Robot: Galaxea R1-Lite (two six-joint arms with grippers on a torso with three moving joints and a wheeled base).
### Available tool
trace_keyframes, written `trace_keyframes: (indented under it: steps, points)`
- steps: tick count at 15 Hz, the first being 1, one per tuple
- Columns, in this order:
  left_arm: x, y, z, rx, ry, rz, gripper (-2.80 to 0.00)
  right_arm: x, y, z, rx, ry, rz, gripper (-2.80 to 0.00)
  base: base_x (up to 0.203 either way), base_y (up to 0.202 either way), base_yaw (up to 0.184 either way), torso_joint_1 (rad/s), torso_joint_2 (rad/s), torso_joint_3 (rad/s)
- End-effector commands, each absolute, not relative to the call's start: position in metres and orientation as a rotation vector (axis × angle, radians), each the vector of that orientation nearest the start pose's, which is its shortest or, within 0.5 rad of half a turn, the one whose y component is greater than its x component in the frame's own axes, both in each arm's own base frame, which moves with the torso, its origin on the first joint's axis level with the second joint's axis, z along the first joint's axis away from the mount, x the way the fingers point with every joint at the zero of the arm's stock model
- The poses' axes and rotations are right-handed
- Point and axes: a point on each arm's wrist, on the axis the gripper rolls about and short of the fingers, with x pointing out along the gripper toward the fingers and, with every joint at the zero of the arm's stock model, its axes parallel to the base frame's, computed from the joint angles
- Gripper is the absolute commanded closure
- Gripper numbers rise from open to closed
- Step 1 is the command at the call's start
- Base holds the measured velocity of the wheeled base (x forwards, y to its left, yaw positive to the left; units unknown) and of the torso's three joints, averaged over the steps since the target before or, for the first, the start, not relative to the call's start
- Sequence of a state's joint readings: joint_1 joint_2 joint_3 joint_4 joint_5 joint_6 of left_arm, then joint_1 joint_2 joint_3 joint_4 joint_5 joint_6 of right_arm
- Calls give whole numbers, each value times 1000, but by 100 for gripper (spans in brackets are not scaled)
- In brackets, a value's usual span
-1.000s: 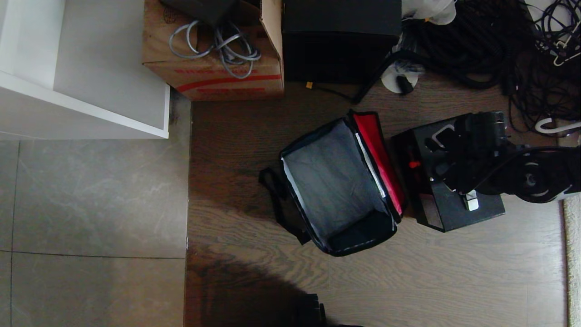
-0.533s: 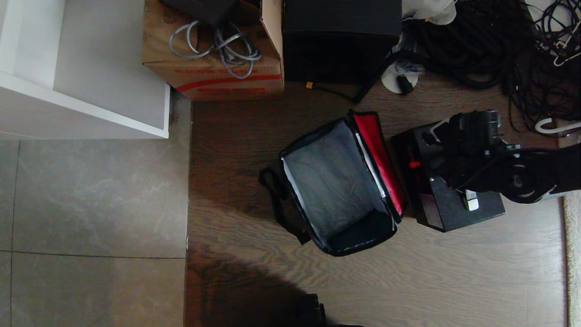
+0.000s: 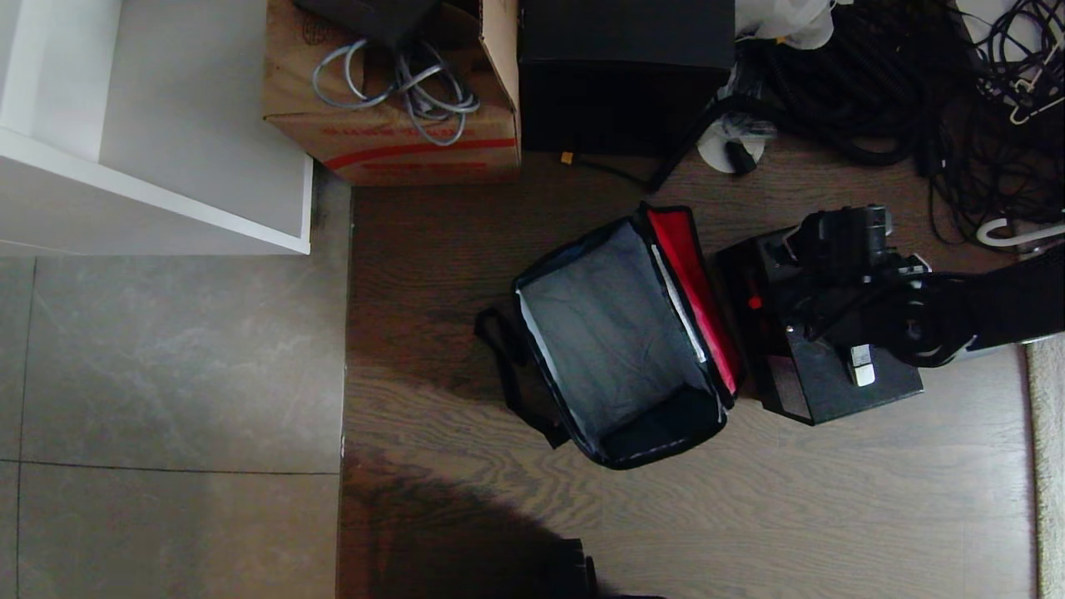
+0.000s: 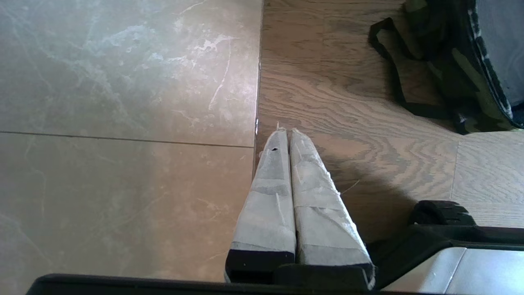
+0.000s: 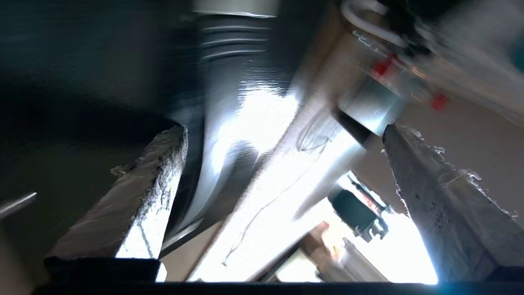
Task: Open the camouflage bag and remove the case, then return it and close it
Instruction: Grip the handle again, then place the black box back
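Observation:
The camouflage bag (image 3: 620, 333) stands open on the wood floor, its red-lined lid (image 3: 695, 291) folded to the right and its grey interior empty. The black case (image 3: 819, 383) sits on the floor just right of the bag, with a small red part (image 3: 755, 302) on its side. My right gripper (image 3: 805, 279) hangs over the case's top near the handle, which it hides. In the blurred right wrist view this gripper (image 5: 282, 131) is open wide, with the fingers (image 5: 155, 184) apart. My left gripper (image 4: 285, 132) is parked shut over the floor, near the bag's corner (image 4: 450, 73).
A brown cardboard carton (image 3: 391, 100) with grey cables and a taller plain black box (image 3: 624, 75) stand behind the bag. A heap of black cables (image 3: 915, 83) fills the back right. A white cabinet (image 3: 150, 150) is at the back left. A rug edge (image 3: 1048, 466) lies right.
My right arm has moved left across the case's top, toward the bag, with the wrist turning. The gripper stays open. Bag and case have not moved.

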State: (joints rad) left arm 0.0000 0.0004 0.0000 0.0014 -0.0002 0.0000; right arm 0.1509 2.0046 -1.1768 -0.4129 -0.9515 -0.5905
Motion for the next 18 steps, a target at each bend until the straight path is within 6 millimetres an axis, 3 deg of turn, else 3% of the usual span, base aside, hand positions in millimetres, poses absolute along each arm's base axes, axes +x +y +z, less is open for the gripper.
trace_keyframes:
  steps: [1,8,18]
  points:
    - [-23,0,75,0,3,-1,0,391,27,150,-776,620,-699,-280,0,0,0,0,0,0]
    - [-23,0,75,0,2,0,0,401,-3,160,-749,625,-777,-280,0,0,0,0,0,0]
    - [-23,0,75,0,3,-1,0,411,-26,142,-762,696,-805,-280,0,0,0,0,0,0]
